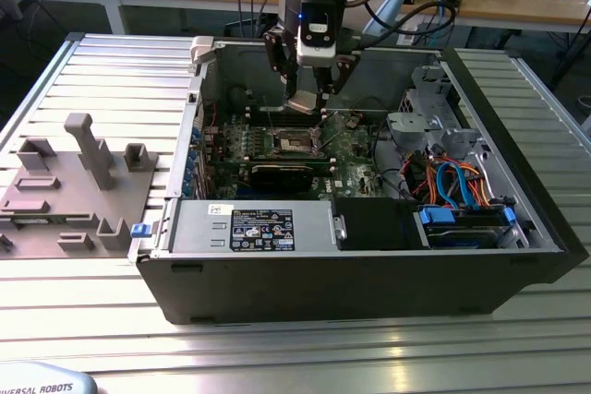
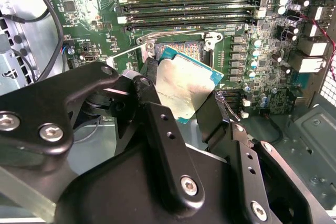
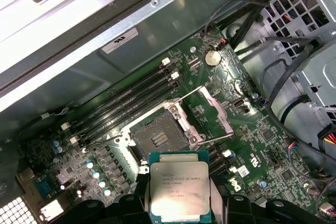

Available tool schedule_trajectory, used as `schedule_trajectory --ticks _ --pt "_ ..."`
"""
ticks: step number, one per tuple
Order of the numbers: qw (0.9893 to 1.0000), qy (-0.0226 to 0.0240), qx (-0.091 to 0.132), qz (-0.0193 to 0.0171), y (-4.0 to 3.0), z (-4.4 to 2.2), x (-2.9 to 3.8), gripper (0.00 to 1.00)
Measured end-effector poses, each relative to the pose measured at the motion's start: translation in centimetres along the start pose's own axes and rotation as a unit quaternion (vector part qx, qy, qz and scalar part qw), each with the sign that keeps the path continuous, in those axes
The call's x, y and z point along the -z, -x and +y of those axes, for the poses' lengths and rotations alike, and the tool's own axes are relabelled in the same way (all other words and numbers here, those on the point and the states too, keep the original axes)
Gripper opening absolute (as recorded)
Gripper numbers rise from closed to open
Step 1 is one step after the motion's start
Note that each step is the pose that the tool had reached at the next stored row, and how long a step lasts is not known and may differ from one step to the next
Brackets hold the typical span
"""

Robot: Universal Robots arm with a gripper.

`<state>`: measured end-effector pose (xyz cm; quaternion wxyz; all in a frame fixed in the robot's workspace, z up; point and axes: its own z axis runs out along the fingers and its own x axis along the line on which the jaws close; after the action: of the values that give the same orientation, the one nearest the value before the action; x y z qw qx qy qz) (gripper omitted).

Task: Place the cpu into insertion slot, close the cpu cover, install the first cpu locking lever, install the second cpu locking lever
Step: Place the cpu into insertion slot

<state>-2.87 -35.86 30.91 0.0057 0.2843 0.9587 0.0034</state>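
gripper [image 2: 184,94]: jaws clamped on the cpu [image 2: 185,88], one finger on each of two opposite edges
why edge grip: I judge it keeps the chip's underside and corners clear of the fingers so it can go flat into the socket
cpu [image 3: 180,190]: metal top faces the wrist cameras, underside faces the board. It hangs above the board near the insertion slot [image 3: 157,139], apart from it and not seated
exterior view: gripper [image 1: 309,103] reaches down into the open computer case [image 1: 369,269], over the socket area [image 1: 288,142]
insertion slot: empty, with the dark contact field exposed inside its silvery rim
cpu cover [image 3: 215,109]: looks swung up and away beside the slot, leaving the opening free for the chip
lever: a thin wire rod [image 3: 219,138] next to the slot looks released, though I can't be sure of its exact position
case contents: green circuit board [image 3: 254,145], long memory slots [image 2: 189,9] that look unpopulated, a black card [image 1: 286,173] and a drive bay with blue and orange cables [image 1: 459,182]
case: lies on its side with the open face up on the ribbed metal table [image 1: 277,348], so access is straight from above
task state: first step in hand. Cover and levers not closed
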Motion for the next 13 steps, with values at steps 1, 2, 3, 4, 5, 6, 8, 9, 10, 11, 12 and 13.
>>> schedule_trajectory --ticks 1,2,3,4,5,6,8,9,10,11,12,13 --pt "1.0000 0.0000 0.000 0.0000 0.00 0.00 0.00 0.54" --pt "1.0000 0.0000 -0.001 0.0000 0.00 0.00 -0.01 0.54" --pt "1.0000 0.0000 -0.001 0.0000 0.00 0.00 -0.01 0.54" --pt "1.0000 0.0000 -0.001 0.0000 0.00 0.00 -0.02 0.54" --pt "1.0000 0.0000 -0.001 0.0000 0.00 0.00 -0.02 0.54" --pt "1.0000 0.0000 -0.002 0.0000 0.00 0.00 -0.02 0.54" --pt "1.0000 0.0000 -0.002 0.0000 0.00 0.00 -0.04 0.54" --pt "1.0000 0.0000 -0.003 0.0000 0.00 0.00 -0.05 0.54" --pt "1.0000 -0.0001 -0.003 -0.0001 0.00 0.00 -0.05 0.54" --pt "1.0000 -0.0001 -0.004 -0.0001 0.00 0.00 -0.05 0.54" --pt "1.0000 -0.0001 -0.004 -0.0001 0.00 0.00 -0.05 0.54" --pt "1.0000 0.0000 -0.004 -0.0001 0.00 0.00 -0.06 0.54"
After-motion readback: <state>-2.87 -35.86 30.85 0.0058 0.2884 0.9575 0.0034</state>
